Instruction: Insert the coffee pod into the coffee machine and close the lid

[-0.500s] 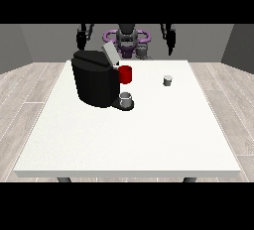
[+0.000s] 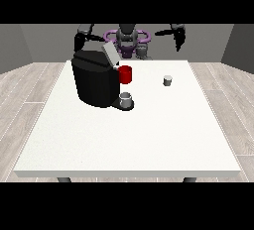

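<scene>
A black coffee machine [image 2: 95, 83] stands on the white table [image 2: 134, 140] at the back left, its grey lid [image 2: 109, 53] tilted up and open. A red part [image 2: 125, 74] shows at its front, and a grey cup [image 2: 126, 99] sits on its base below. The coffee pod [image 2: 168, 80], a small grey cylinder, stands alone on the table to the machine's right. The hand at the view's left [image 2: 79, 41] hangs raised behind the machine. The hand at the view's right [image 2: 179, 39] is raised beyond the table's far edge, well above and behind the pod. Neither hand touches anything.
The robot's torso [image 2: 128, 39] with a purple ring stands behind the table's far edge. Wooden floor surrounds the table. The table's wide white surface stretches from the machine and pod towards the camera.
Both hands stay raised on either side of the robot's body; the hand at the view's right seems to have shifted slightly outward. Machine, lid and pod have not moved.
</scene>
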Controlling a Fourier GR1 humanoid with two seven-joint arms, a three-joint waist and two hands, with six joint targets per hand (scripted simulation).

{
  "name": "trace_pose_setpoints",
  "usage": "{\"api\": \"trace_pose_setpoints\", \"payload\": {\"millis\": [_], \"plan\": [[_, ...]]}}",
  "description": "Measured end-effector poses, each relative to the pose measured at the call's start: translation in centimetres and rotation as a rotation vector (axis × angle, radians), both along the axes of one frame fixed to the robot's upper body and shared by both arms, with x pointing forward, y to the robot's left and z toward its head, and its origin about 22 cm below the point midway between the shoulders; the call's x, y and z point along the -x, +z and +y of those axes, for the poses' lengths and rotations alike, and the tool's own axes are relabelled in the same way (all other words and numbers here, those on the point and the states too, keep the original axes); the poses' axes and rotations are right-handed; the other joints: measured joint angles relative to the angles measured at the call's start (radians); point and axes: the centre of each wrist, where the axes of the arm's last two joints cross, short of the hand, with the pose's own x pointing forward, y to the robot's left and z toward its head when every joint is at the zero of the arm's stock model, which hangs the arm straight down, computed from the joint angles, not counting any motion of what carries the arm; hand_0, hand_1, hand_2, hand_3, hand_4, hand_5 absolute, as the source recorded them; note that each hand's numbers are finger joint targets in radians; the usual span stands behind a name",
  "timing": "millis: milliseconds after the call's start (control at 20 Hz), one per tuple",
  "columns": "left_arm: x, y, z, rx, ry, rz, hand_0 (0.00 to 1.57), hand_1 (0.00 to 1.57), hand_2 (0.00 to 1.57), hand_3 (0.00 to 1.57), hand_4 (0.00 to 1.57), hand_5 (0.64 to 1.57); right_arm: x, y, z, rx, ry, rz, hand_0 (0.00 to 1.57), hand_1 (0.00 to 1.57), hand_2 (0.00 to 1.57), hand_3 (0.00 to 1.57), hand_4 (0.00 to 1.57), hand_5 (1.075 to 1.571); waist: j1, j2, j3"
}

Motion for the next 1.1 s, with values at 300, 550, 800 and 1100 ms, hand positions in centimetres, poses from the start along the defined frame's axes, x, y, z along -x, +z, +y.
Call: {"api": "trace_pose_setpoints", "payload": {"millis": [300, 550, 800, 1100], "plan": [[-2.4, 1.6, 3.1, -0.173, 0.003, 0.007, 0.00, 0.00, 0.00, 0.00, 0.00, 1.571, -0.7, 0.3, 1.8, 0.054, 0.003, -0.057, 0.00, 0.00, 0.00, 0.00, 0.00, 1.571, -0.061, 0.056, -0.0015], [-4.9, 3.0, 5.0, -0.281, 0.028, 0.034, 0.00, 0.00, 0.00, 0.00, 0.00, 1.571, -2.1, 2.1, 3.4, 0.056, 0.044, -0.103, 0.00, 0.00, 0.00, 0.00, 0.00, 1.571, -0.113, 0.113, -0.0017], [-6.8, 3.6, 6.9, -0.374, 0.043, 0.070, 0.00, 0.00, 0.00, 0.00, 0.00, 1.571, -3.0, 2.9, 4.6, 0.044, 0.073, -0.115, 0.00, 0.00, 0.00, 0.00, 0.00, 1.571, -0.149, 0.171, -0.0020], [-8.6, 3.0, 7.1, -0.458, 0.038, 0.101, 0.00, 0.00, 0.00, 0.00, 0.00, 1.571, -4.2, 3.5, 5.4, 0.039, 0.083, -0.100, 0.00, 0.00, 0.00, 0.00, 0.00, 1.571, -0.161, 0.211, -0.0020]]}}
